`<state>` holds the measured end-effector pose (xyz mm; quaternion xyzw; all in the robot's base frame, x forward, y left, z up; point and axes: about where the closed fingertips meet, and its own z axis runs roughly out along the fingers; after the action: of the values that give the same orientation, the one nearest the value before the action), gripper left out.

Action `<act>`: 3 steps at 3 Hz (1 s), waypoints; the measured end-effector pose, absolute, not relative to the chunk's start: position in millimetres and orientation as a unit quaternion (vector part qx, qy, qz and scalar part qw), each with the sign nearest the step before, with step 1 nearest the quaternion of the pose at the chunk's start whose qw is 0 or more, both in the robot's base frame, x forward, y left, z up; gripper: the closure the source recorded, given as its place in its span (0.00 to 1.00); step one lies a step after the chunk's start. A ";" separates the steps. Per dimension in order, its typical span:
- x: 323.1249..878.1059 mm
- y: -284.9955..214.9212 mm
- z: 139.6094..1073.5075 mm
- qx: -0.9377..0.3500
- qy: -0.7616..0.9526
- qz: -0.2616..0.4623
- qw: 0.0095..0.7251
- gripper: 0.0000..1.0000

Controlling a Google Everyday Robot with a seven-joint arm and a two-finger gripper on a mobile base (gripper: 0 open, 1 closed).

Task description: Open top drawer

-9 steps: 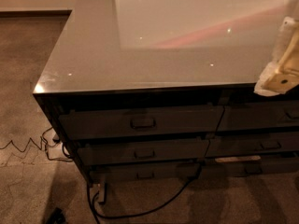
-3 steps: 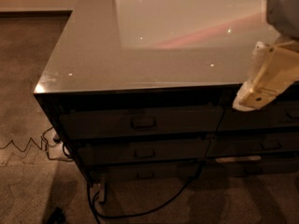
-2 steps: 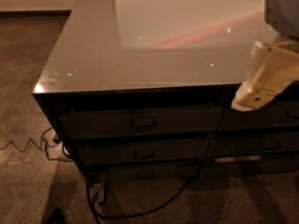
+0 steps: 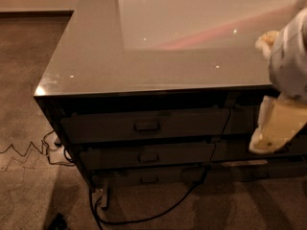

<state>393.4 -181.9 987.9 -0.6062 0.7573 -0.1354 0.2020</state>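
Note:
The top drawer (image 4: pixel 144 124) is a wide dark grey front just under the cabinet's top, closed, with a small rectangular loop handle (image 4: pixel 147 127) at its centre. My gripper (image 4: pixel 271 133) hangs at the right edge of the camera view as a pale cream shape below a white arm (image 4: pixel 290 56). It is in front of the right column of drawers, to the right of the top drawer and about level with it. It touches nothing that I can see.
The cabinet has a glossy grey top (image 4: pixel 96 51) with a bright reflection. Two more dark drawer fronts (image 4: pixel 146 156) lie below the top one. Black cables (image 4: pixel 144 214) trail on the carpet in front; a thin wire (image 4: pixel 24 150) runs left.
The gripper and arm have come lower and a little further along the right side, from over the cabinet's top edge to in front of the drawer fronts. The drawer has not moved.

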 end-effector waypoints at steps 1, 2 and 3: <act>384.7 -206.2 933.6 -0.593 0.781 -0.126 0.150 0.00; 381.2 -221.1 889.1 -0.573 0.802 -0.092 0.139 0.00; 390.4 -211.1 852.4 -0.572 0.804 -0.048 0.156 0.00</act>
<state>390.4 -211.1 852.4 -0.5716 0.8042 -0.0478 0.1556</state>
